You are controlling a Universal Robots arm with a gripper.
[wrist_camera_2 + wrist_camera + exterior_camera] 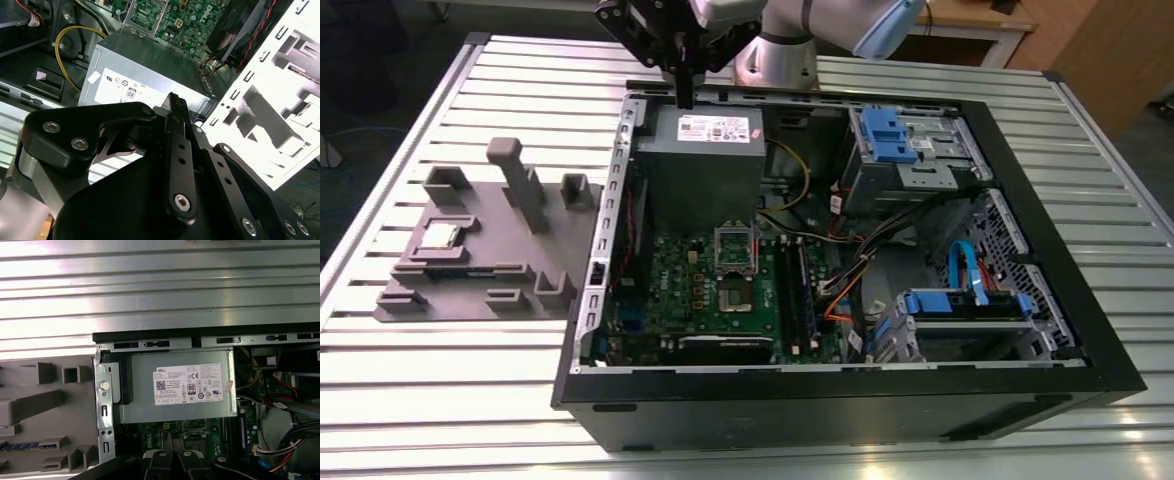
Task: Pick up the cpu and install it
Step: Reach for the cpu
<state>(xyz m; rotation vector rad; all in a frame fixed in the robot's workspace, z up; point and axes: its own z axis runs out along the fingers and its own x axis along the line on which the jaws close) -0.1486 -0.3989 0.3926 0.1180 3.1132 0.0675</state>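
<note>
Nearest the lens in the second wrist view, the claw is seen edge-on. Its black fingers are brought together and nothing is held between them. Directly beneath it lies the grey power supply, seated in a corner of the open computer case.

The cpu is not near the claw. It is laid flat, silvery top up, in a recess of the grey fixture on the bench. That places it outside the case wall and well apart from the claw, toward the exterior view's left. The socket is seen on the motherboard, past the power supply from the claw.

The step in hand is judged to be the reach for the chip. It would be done well if the claw were kept high enough to clear the case wall and the fixture's upright posts. It should then be opened only slightly wider than the chip, squared to two opposite edges and lowered straight. A light, level grip is called for, since a tilted chip could hardly be seated cleanly.
</note>
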